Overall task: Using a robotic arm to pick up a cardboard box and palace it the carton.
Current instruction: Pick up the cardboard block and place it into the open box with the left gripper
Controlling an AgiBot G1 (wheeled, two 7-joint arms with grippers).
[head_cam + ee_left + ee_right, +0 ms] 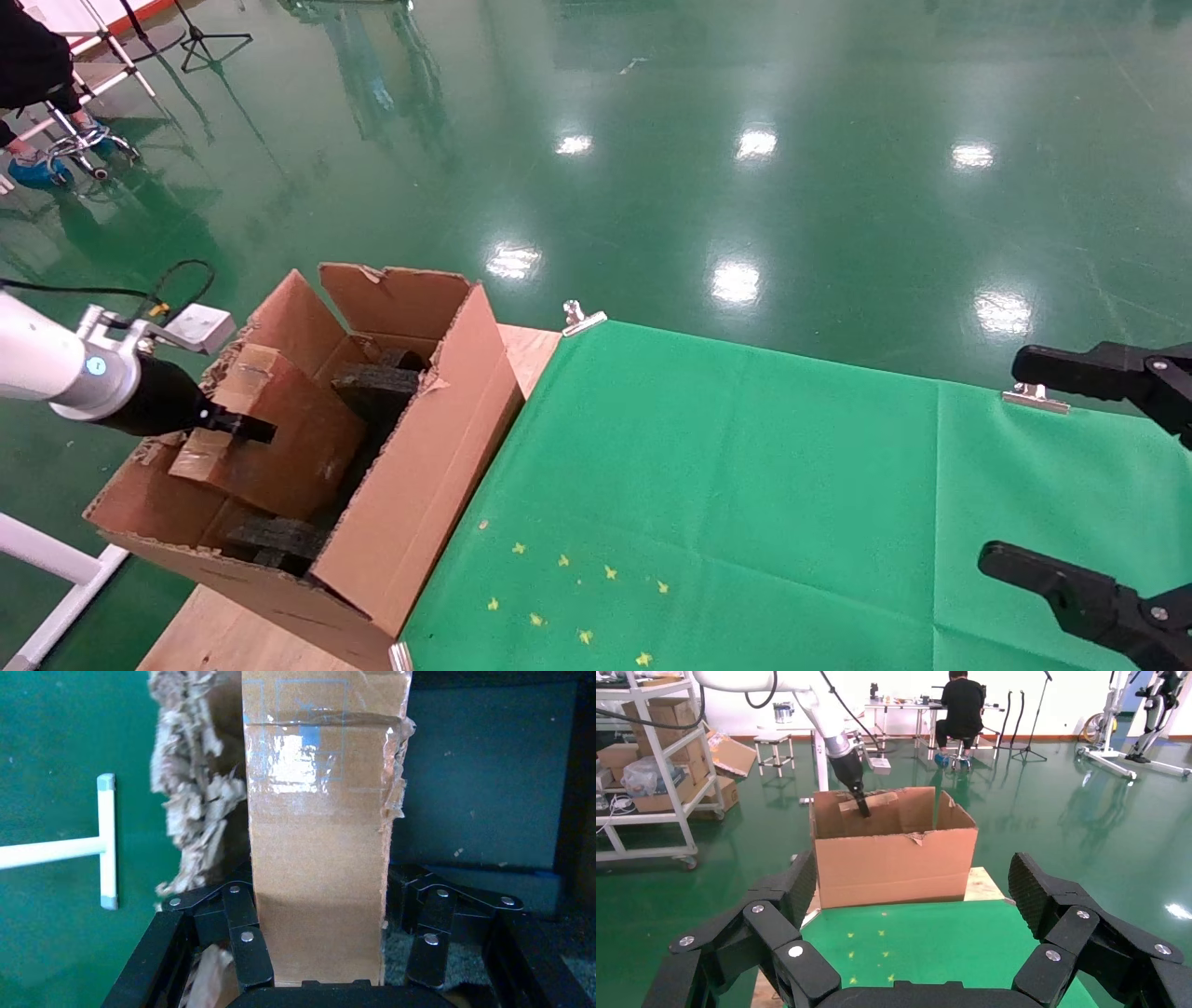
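Note:
The carton [424,466] stands open on the table's left end, with ragged flap edges and black foam blocks [377,387] inside. My left gripper [237,427], on the white arm [37,363], is shut on the small taped cardboard box [279,447] and holds it tilted inside the carton's mouth. In the left wrist view the box [316,846] fills the gap between the fingers [242,934]. The right wrist view shows the carton [895,860] and the left arm [838,741] from afar. My right gripper [1043,475] is open and empty over the table's right side; it also shows in its own view [916,885].
A green cloth [745,485] covers the table, held by metal clips [582,319] and carrying small yellow star marks [577,596]. A white frame bar [47,559] lies low at the left. A person on a stool [37,75] is far off on the green floor.

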